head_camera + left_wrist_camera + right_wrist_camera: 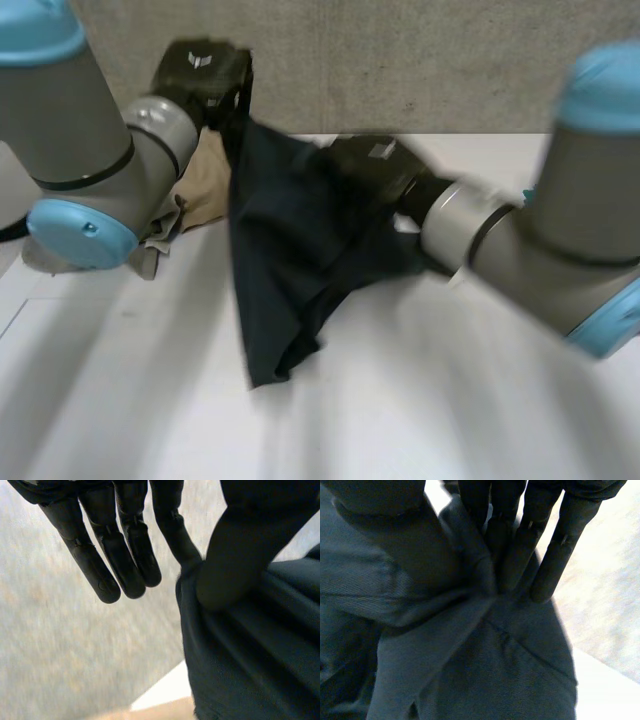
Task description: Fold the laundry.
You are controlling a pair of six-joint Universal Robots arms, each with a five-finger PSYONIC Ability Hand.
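At the far left, behind the left arm (80, 150), a beige garment (205, 190) lies crumpled straight on the white table (450, 400), in no basket or bin, and it looks not yet folded. Next to it the left hand (205, 68) is raised and pinches an edge of the dark navy garment (290, 260) between its thumb and one finger, with its other fingers (127, 555) straight and clear of the cloth. The navy garment hangs between the two hands above the table in loose vertical folds. Its lower end droops toward the tabletop, though I cannot tell whether it touches. To the right, the right hand (372, 165) grips a bunched part of the same garment, thumb against fingers. By my reading the folding has barely started: the navy piece is lifted but not yet spread flat, and no fold is made.
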